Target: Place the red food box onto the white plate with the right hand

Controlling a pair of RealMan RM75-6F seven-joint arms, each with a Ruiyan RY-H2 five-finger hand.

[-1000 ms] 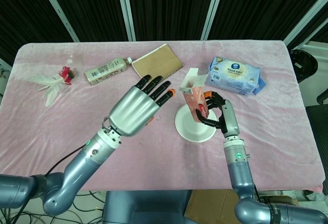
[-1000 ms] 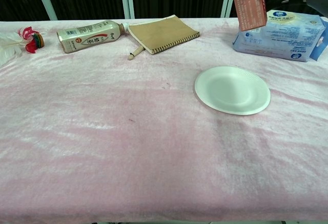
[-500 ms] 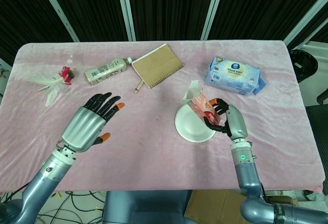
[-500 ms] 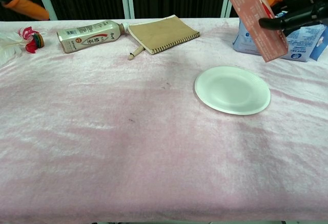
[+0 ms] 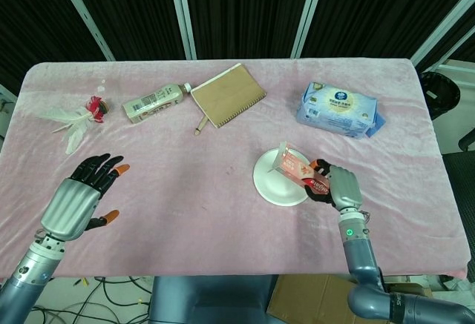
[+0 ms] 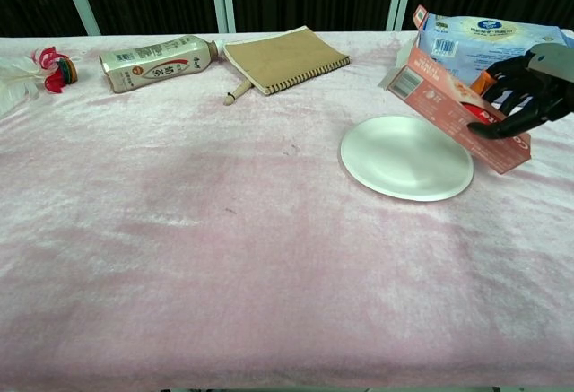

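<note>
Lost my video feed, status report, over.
Right hand grips red food box, tilted over white plate. Left hand open, clear. Nothing on the plate.

You have a pink velvety tablecloth point(image 6: 224, 257) with a soft, patchy sheen under everything, and on it a matt white paper plate point(image 6: 395, 163) with a finely ribbed rim. The red printed cardboard food box point(image 6: 453, 109) in your right hand point(image 6: 525, 91) looks smooth and lightly glossy, while that hand's fingers are matt black plastic with orange tips and both hands' backs, like the left hand point(image 5: 74, 204), are brushed silver metal. Further back you see a glossy blue-and-white plastic wipes pack point(image 5: 340, 109), a matt brown kraft-paper spiral notebook point(image 5: 228, 95), a shiny labelled plastic drink bottle point(image 5: 153, 102) and a fluffy white feather point(image 5: 65, 121).
</note>
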